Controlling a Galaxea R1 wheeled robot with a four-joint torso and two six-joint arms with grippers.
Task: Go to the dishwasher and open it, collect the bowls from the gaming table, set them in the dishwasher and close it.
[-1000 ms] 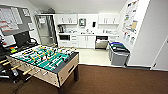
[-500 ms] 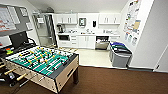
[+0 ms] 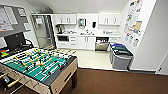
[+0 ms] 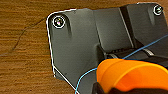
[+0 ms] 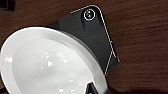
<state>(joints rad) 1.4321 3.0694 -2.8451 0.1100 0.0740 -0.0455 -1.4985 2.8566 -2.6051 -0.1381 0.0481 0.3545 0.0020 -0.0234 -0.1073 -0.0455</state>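
Observation:
In the left wrist view an orange bowl hangs above the brown wood-look floor, with my left gripper shut on its rim. A white-looking bowl sits large in the right wrist view, and my right gripper is shut on its edge. The dishwasher is in the far kitchen run under the counter, its steel door lowered and the dark inside showing. The gaming table is close at my left.
A table-football table with a green field and rods stands close at my left. Grey bins with blue, green and black lids line the right wall. Between them, brown carpet leads to the pale kitchen floor. A tall fridge stands at the back left.
The whole head view has shifted as I drive. The table-football table now sits lower and further left, and the kitchen is a little nearer.

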